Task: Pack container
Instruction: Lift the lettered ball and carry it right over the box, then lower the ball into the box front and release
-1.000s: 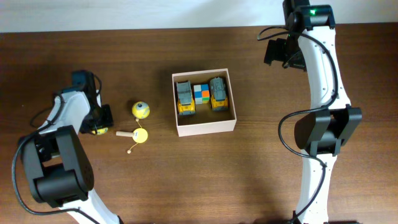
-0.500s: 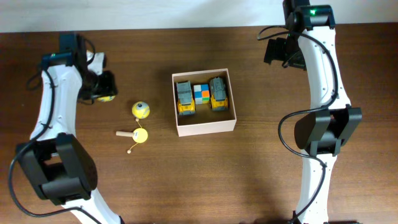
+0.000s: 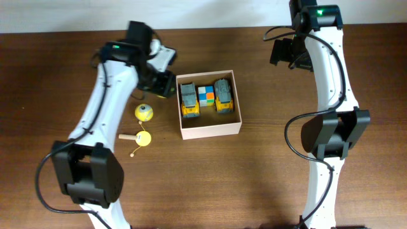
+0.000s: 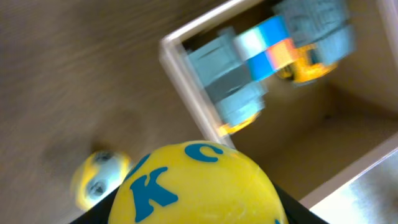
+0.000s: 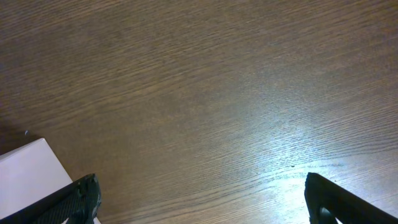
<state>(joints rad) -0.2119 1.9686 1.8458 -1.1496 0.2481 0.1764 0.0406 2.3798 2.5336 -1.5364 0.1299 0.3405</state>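
The container (image 3: 210,131) is a white cardboard box with a tan inside (image 4: 323,149), at the table's middle. Along its far side lie two grey-and-yellow toy trucks (image 3: 189,100) (image 3: 222,95) with a coloured cube (image 3: 205,96) between them. My left gripper (image 3: 164,84) hangs just off the box's upper-left corner. It is shut on a yellow ball with blue letters (image 4: 196,186), which fills the bottom of the left wrist view. My right gripper (image 3: 284,53) stands open and empty over bare table to the right of the box, its fingers (image 5: 81,199) wide apart.
A small yellow-and-blue round toy (image 3: 144,112) lies left of the box, and shows blurred in the left wrist view (image 4: 99,180). A yellow disc on a wooden stick (image 3: 141,137) lies below it. A box corner (image 5: 31,168) shows in the right wrist view.
My left arm has swung from the table's far left to the box's upper-left corner, carrying the yellow ball. The right arm has not moved.
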